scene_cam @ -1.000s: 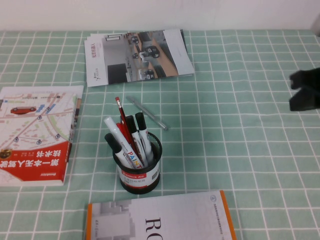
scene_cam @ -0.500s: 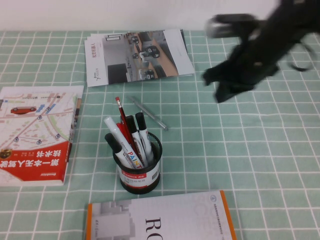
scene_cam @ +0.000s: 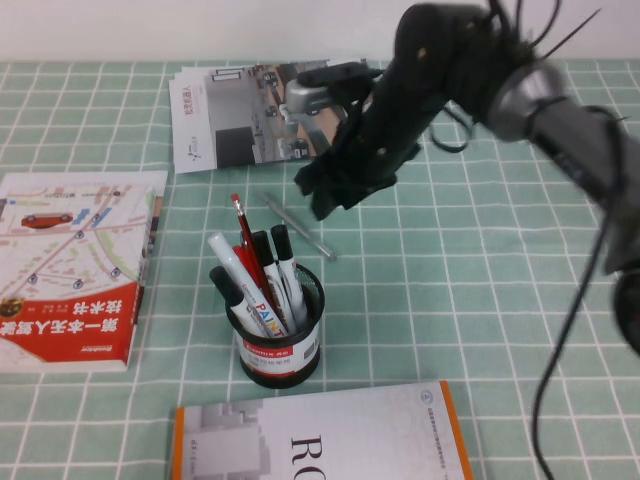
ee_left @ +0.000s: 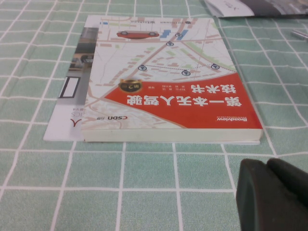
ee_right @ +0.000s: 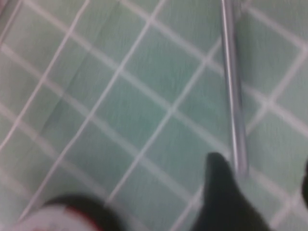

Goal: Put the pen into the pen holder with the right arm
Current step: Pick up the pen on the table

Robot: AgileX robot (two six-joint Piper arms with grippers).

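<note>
Right gripper point(scene_cam: 322, 195) above the pen point(scene_cam: 296, 227), left gripper point(ee_left: 272, 195) parked low by a book point(ee_left: 168, 82).
Right gripper's fingers spread, holding nothing; left gripper's state I cannot tell. Pen lies flat on the surface point(scene_cam: 480, 290), just behind the pen holder point(scene_cam: 279, 345).

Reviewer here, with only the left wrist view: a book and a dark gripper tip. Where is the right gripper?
Observer: The right gripper hovers over the pen's far end, beyond the holder.
Operator: Is it gripping?
Observer: No. It is open, and the pen lies on the cloth.
Operator: My left gripper sits low by the book. Is the holder empty?
Observer: No, markers and a red pencil stand in it.
</note>
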